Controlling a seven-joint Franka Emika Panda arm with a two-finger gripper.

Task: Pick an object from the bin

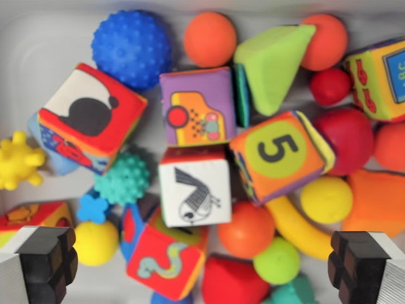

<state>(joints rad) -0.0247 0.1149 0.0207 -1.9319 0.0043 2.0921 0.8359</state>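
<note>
Grey plastic bin filled the wrist view, smooth walls visible at the top and left, nothing of the room beyond it. Gripper was spread wide: black ribbed finger pads sat at both bottom corners, nothing between them, touching nothing I could see.

Contents were a packed jumble of toys. Soft fabric cubes: one with a black snail print at left, a purple one with an orange car at centre, a white one with a bird drawing just below it, an orange one marked 5 to its right, a red one with an S shape near the bottom edge. Green fabric wedge leaned at top right. Nubby blue ball at top left, teal bumpy ball and yellow spiky ball lower left. Smooth orange ball at top centre, yellow ball and yellow banana shape at right.
</note>
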